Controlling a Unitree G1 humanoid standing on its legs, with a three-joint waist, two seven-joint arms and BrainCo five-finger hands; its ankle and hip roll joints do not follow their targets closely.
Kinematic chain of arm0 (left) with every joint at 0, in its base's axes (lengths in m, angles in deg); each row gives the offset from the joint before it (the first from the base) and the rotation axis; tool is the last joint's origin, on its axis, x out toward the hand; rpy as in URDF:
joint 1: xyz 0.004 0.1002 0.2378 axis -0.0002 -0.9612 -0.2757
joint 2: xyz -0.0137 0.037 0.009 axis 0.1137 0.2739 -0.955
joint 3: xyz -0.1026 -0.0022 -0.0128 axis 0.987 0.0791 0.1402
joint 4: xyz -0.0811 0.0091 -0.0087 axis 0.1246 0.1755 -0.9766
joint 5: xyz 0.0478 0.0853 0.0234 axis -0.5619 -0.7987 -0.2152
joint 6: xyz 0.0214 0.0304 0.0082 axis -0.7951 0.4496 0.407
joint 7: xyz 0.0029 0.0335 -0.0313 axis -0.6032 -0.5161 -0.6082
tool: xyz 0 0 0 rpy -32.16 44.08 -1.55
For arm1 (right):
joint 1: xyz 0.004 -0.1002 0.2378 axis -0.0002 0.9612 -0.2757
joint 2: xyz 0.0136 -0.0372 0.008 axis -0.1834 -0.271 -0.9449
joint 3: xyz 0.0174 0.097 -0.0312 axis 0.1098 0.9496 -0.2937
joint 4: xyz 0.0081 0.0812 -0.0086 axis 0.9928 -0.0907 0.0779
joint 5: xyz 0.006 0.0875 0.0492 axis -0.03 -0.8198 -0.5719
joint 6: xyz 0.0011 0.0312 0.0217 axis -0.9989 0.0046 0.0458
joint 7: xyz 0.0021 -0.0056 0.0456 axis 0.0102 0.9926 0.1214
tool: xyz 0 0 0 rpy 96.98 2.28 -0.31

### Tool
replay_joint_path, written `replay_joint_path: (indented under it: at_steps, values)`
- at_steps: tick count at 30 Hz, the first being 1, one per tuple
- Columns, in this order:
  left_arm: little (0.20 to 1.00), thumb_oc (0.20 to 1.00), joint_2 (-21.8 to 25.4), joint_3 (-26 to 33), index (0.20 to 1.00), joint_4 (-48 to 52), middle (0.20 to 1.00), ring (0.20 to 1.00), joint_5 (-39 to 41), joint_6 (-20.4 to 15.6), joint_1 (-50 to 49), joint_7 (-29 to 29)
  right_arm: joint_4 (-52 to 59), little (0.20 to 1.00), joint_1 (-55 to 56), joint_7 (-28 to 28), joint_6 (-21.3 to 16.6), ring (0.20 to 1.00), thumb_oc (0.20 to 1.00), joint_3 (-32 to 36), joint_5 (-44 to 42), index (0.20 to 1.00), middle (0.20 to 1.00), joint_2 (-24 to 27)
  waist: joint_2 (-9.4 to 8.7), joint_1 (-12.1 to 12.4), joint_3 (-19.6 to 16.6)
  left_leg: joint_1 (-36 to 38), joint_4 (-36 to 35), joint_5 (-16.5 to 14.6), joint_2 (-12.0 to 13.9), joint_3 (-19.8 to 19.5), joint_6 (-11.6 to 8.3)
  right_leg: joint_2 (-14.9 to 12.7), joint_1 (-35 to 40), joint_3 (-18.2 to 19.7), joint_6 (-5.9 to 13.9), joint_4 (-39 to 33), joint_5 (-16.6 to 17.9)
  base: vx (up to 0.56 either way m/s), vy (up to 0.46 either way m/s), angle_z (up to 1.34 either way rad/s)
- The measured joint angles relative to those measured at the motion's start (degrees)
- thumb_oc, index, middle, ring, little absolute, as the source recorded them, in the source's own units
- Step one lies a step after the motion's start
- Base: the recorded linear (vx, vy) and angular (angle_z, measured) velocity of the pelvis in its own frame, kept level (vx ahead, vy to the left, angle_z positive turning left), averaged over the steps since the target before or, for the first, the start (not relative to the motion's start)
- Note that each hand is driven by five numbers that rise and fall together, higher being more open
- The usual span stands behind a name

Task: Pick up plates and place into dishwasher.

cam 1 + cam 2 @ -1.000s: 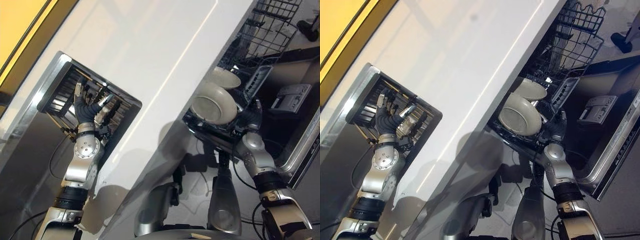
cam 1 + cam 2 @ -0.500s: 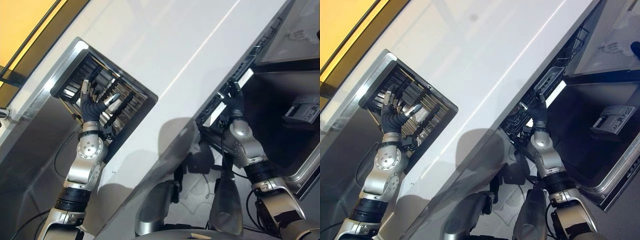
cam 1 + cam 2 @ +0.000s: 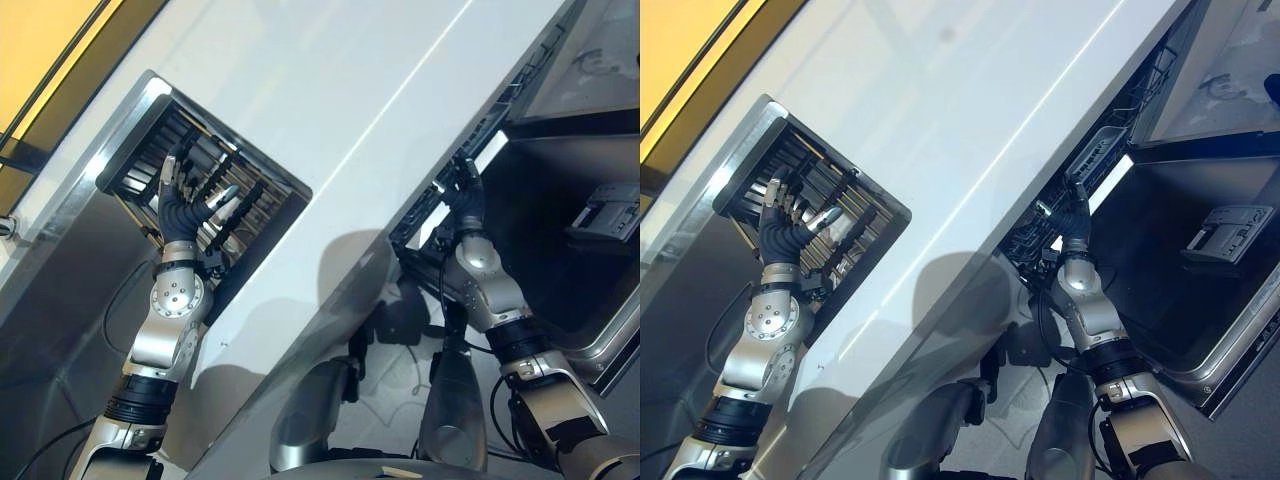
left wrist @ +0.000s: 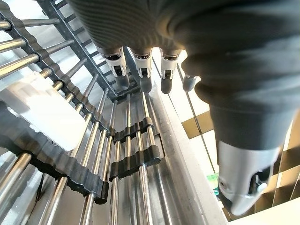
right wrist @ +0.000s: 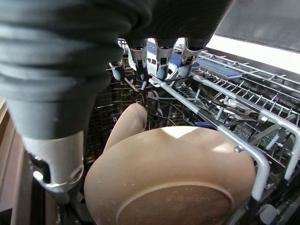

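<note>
Since a second ago, the dishwasher rack has gone in under the white counter, taking the plates with it. Right hand is at the rack's front edge, fingers open against the wire rim. Nearest plate, tan, stands on edge in the rack just below that hand; a second tan plate stands behind it. Left hand hovers over the sink's metal drying rack, fingers relaxed, holding nothing.
</note>
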Motion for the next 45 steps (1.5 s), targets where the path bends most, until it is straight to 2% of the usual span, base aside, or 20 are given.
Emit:
replay_joint_path:
  at_steps: [8, 12, 19, 26, 30, 35, 37, 38, 39, 40, 41, 45]
  values:
    - [1.0, 1.0, 0.28, -0.2, 1.0, -0.26, 1.0, 1.0, -0.04, 0.0, 0.08, -0.05, 0.17, 1.0, 0.37, 3.6, -0.21, 1.0, 1.0, 0.36, 2.28, 1.0, 1.0, 0.78, -0.06, -0.26, 0.04, 0.25, 0.74, -0.51, 0.03, 1.12, 0.09, 0.35, 0.14, 1.15, -0.2, -0.34, 1.0, -0.06, -0.04, -0.07]
    - [1.0, 1.0, 0.09, -1.29, 1.0, -0.65, 1.0, 1.0, -0.05, 0.04, -0.47, -0.17, 3.2, 1.0, 4.24, 4.72, -0.24, 1.0, 1.0, 2.14, 4.19, 1.0, 1.0, 1.33, -0.31, -0.49, 0.21, 2.07, 1.24, -1.44, 0.46, 2.1, 0.28, 0.85, 2.23, 1.77, -0.13, -1.47, 1.41, -0.05, -0.052, -0.12]
    - [1.0, 1.0, -0.07, -1.33, 1.0, 0.1, 1.0, 1.0, -0.09, -0.46, -1.42, -0.27, 7.31, 1.0, 9.23, 5.12, -1.14, 1.0, 1.0, 6.27, 5.07, 1.0, 1.0, 2.21, -0.76, -3.05, 0.51, 3.77, 0.45, -1.64, 1.16, 3.58, 0.25, 1.43, 4.45, 1.75, 0.29, -4.93, 1.53, -0.07, -0.057, -0.12]
    - [1.0, 1.0, -0.01, -0.23, 1.0, 0.82, 1.0, 1.0, -0.23, -0.47, -2.96, -0.47, 11.12, 1.0, 12.75, 5.19, -2.07, 1.0, 1.0, 8.33, 6.46, 1.0, 1.0, 2.57, -1.67, -4.38, 0.52, 5.79, -0.9, -2.11, 1.92, 4.3, -0.3, 2.62, 5.53, 2.68, 0.01, -5.78, 2.74, -0.08, -0.067, -0.1]
    - [1.0, 1.0, 0.11, 1.27, 1.0, 1.14, 1.0, 1.0, -0.26, -0.45, -3.72, -0.41, 13.86, 1.0, 13.9, 6.44, -2.38, 1.0, 1.0, 8.87, 8.08, 1.0, 1.0, 2.82, -2.74, -4.62, 0.05, 6.12, -1.46, -2.26, 2.45, 4.91, -0.53, 3.24, 5.59, 3.05, -0.11, -6.27, 2.82, -0.08, -0.077, -0.07]
    - [1.0, 1.0, 0.73, 1.45, 1.0, 1.29, 1.0, 1.0, -0.58, -0.42, -4.48, -0.35, 19.23, 1.0, 18.86, 10.26, -5.71, 1.0, 1.0, 10.74, 10.27, 1.0, 1.0, 1.81, -5.31, -4.96, -2.01, 7.26, -2.69, -2.24, 2.54, 5.75, -0.52, 3.51, 6.29, 3.56, -0.09, -7.7, 2.81, -0.08, -0.071, -0.11]
    - [1.0, 1.0, 0.68, 1.52, 1.0, 1.46, 1.0, 1.0, -0.6, -0.43, -5.89, -0.34, 19.78, 1.0, 21.32, 12.79, -6.96, 1.0, 1.0, 12.37, 10.25, 1.0, 1.0, 1.02, -6.33, -5.0, -3.21, 8.75, -4.49, -1.62, 2.93, 6.78, -0.31, 3.54, 7.13, 3.47, 0.8, -9.28, 2.12, -0.06, -0.062, -0.18]
    - [1.0, 1.0, 0.54, 1.64, 1.0, 1.64, 1.0, 1.0, -0.66, -0.59, -6.99, -0.34, 19.78, 1.0, 22.28, 14.28, -7.31, 1.0, 1.0, 13.71, 10.23, 1.0, 1.0, 0.14, -6.32, -4.99, -3.49, 9.77, -5.97, -1.26, 3.66, 7.32, -0.18, 3.92, 7.5, 3.32, 2.48, -9.69, 0.76, -0.05, -0.043, -0.3]
    - [1.0, 1.0, 0.46, 2.15, 1.0, 2.09, 1.0, 1.0, -0.68, -0.82, -8.08, -0.31, 19.79, 1.0, 23.12, 15.68, -7.62, 1.0, 1.0, 14.76, 10.21, 1.0, 1.0, -0.85, -6.22, -4.93, -3.68, 10.31, -7.18, -1.14, 4.51, 7.89, 0.01, 4.44, 7.27, 3.07, 2.7, -8.03, -0.24, -0.05, -0.041, -0.24]
    - [1.0, 1.0, 0.52, 2.77, 1.0, 2.34, 1.0, 1.0, -0.74, -1.04, -8.79, -0.05, 19.8, 1.0, 24.56, 16.97, -7.61, 1.0, 1.0, 15.23, 10.12, 1.0, 1.0, -1.26, -6.57, -5.03, -3.88, 10.77, -7.46, -1.08, 4.85, 8.3, -0.21, 5.05, 6.96, 2.87, 1.59, -3.69, -0.35, -0.05, -0.029, -0.12]
    - [1.0, 1.0, 0.27, 3.14, 1.0, 2.3, 1.0, 1.0, -0.99, -1.22, -9.76, 0.23, 19.73, 1.0, 26.31, 17.74, -7.58, 1.0, 1.0, 15.79, 9.95, 1.0, 1.0, -1.47, -6.8, -5.37, -4.39, 11.17, -7.59, -0.74, 4.41, 8.46, -0.93, 5.62, 7.26, 3.14, -0.99, -3.96, -0.31, -0.06, -0.001, -0.08]
    - [1.0, 1.0, -1.2, 5.44, 1.0, 2.07, 1.0, 1.0, -1.08, -1.62, -12.51, -0.15, 19.62, 1.0, 29.68, 19.23, -7.49, 1.0, 1.0, 18.33, 8.71, 1.0, 1.0, -2.0, -6.71, -7.3, -4.72, 12.28, -7.92, -0.67, 4.75, 8.74, -1.15, 6.22, 8.01, 3.89, -1.14, -4.25, -0.17, -0.09, 0.013, -0.09]
